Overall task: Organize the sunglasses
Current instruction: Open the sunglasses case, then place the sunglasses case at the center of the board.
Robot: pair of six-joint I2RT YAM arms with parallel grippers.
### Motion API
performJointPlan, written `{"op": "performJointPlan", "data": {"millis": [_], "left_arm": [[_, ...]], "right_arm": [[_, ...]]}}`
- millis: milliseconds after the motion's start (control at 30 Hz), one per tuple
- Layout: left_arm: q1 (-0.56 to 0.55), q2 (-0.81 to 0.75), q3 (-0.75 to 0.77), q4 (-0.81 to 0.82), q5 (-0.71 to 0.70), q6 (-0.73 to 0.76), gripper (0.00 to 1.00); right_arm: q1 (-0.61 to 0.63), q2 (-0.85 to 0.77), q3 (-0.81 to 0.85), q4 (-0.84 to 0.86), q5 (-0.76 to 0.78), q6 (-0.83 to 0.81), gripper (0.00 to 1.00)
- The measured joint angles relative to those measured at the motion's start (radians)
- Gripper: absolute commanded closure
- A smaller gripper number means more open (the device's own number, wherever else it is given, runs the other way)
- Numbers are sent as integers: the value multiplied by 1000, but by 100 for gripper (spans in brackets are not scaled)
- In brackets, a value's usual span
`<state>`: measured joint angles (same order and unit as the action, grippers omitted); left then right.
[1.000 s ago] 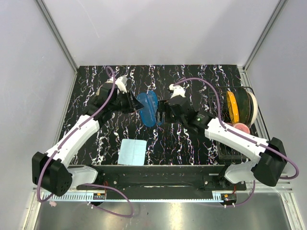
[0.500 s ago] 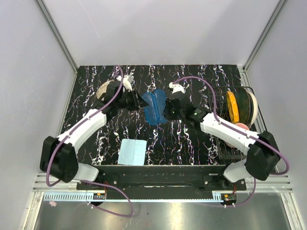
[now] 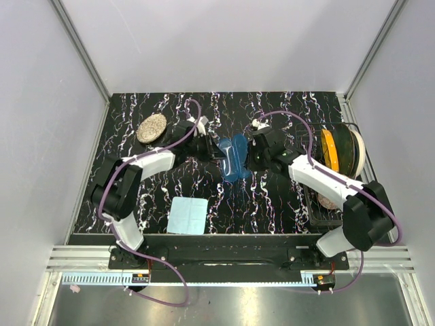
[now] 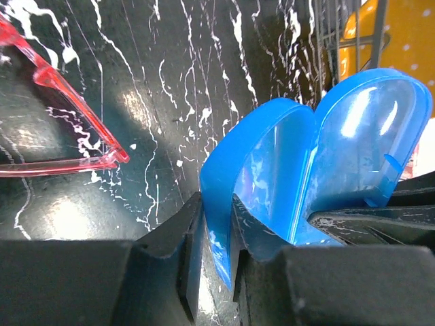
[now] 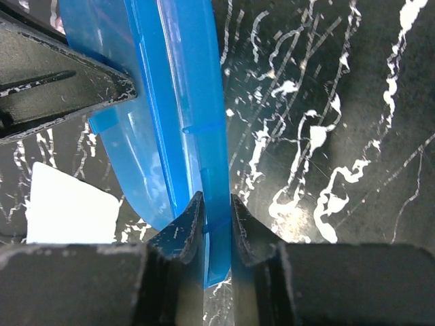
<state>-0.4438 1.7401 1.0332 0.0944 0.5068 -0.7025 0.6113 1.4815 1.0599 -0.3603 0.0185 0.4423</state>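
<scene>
Only a part of the sunglasses (image 4: 81, 112) is visible, in the left wrist view. The frame is thin, of translucent red-pink plastic with a glossy edge. Two narrow bars of it meet in one sharp corner, and this corner points toward the blue case (image 4: 272, 176). The visible part lies flat on the table (image 4: 170, 81), to the left of the blue case in that view, near it but apart from it. The lenses cannot be told. From above, the sunglasses cannot be made out.

Left claw (image 4: 215, 207) pinches the open blue case (image 4: 272, 176); sunglasses (image 4: 81, 112) lie nearby.
</scene>
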Motion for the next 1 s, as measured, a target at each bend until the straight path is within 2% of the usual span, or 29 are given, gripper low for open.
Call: {"op": "performJointPlan", "data": {"millis": [267,400,600,700,867,1000], "left_arm": [[-60,130,45,4,-25,-5,84],[-81,165,56,-11,-47,-5,75],[-118,205,86,-62,-77,9,70],[-136,235,109,-89,-88,21,61],[-153,244,135,-110,-91,26,50],[-166,246,147,-120,-92,26,50]], "right_arm": [[-39,60,-27,-39,-5,-1,91],[-45,92,-27,-62,-4,-5,84],[-51,134,-26,-98,12,-37,82],[-51,170,-23,-105,31,-59,80],[-53,205,1,-116,46,-84,67],[-53,205,31,-108,52,-90,58]]}}
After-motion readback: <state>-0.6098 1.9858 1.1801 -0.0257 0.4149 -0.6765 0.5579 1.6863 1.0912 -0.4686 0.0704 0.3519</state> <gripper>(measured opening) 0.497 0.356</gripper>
